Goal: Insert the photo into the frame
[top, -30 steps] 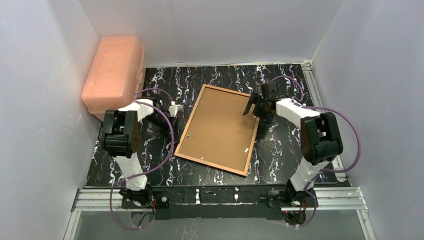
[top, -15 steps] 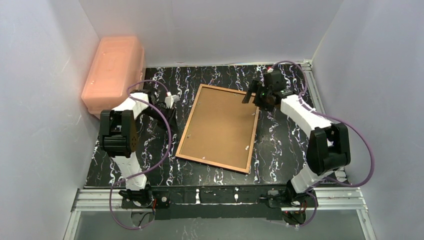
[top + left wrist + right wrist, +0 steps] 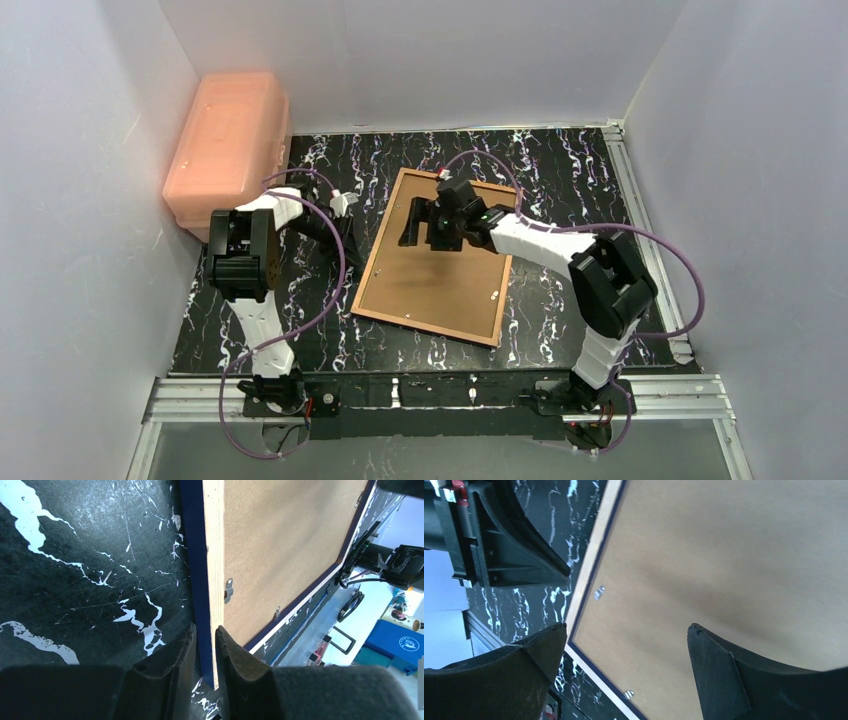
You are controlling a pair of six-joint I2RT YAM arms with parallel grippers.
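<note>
- Large rectangular picture frame [image 3: 425, 327] lies face down and skewed on the black marbled table [image 3: 400, 150]; its plain brown backing board [image 3: 440, 285] faces up, ringed by a light wood edge and a navy border;
- Left gripper [image 3: 206, 627] is down at the frame's left edge, its 2 fingers nearly together with the navy side running between them; whether they pinch it, I cannot tell;
- Right gripper [image 3: 628, 626] hovers over the board's far half, fingers spread wide, grasping nothing;
- Small metal clips [image 3: 228, 589] sit along the board's left side; a pink-orange plastic box [image 3: 228, 140] stands far left, against the wall.
</note>
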